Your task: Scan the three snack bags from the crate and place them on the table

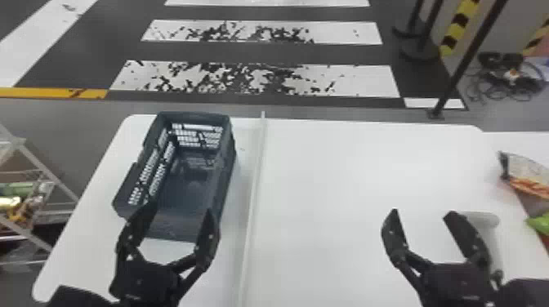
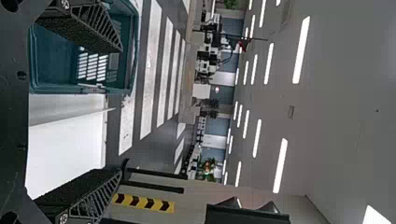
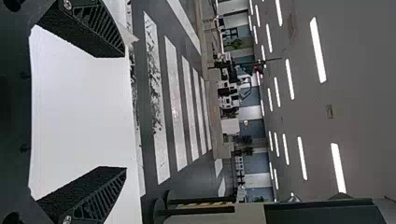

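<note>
One crate [image 1: 228, 171]; left end effector [image 1: 181, 210], right end effector [image 1: 423, 212]: both gaping, unladen.
Worktop [image 1: 326, 171]: broadest between crate and right edge.

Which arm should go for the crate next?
Left, most likely: the left gripper is open by the near end of the crate, while the right gripper, also open, is across the divider.

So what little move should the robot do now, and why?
Probably ease the left tool back from the crate. Its fingers are open and hold nothing, the crate's floor looks bare, and a snack bag lies off at the robot's right, so there seems nothing left to grab in there.
</note>
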Tool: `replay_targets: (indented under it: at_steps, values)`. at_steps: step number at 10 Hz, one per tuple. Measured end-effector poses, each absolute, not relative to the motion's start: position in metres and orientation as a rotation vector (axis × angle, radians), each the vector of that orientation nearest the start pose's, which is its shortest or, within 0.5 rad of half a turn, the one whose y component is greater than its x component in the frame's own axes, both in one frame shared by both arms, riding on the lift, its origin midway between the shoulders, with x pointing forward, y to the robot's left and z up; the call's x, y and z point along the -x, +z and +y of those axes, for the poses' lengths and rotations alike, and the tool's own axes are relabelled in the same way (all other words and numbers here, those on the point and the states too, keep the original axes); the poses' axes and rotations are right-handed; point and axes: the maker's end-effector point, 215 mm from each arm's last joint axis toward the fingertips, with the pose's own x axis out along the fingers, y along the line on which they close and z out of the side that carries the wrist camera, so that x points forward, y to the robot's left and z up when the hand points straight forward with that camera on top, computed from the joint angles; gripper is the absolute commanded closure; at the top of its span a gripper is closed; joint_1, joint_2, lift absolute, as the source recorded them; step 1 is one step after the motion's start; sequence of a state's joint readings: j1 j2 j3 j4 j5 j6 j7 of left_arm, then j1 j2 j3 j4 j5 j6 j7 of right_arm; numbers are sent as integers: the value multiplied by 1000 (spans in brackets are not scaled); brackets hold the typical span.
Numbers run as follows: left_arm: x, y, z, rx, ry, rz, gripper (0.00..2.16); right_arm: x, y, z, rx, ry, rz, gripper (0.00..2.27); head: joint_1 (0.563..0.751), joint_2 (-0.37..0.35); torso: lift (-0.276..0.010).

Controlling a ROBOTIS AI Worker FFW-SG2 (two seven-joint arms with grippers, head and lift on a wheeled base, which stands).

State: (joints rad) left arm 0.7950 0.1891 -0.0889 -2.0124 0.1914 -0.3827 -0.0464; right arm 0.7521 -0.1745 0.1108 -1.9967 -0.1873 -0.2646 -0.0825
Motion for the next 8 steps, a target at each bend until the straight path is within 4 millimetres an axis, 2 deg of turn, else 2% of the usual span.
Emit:
replay_targets:
  at_steps: [1,5,8]
  values:
    - [-336,-366,196,122,-184,13,73,-347,-394,-219,-106,57,94,63,695,-38,-37]
    - [-336,-371,195,136,-186,37,76,-343,-381,-220,-108,85,52,66,695,-43,-37]
    - [-334,-373,194,139,-191,39,73,-341,-380,-224,-121,73,44,66,695,-50,-37]
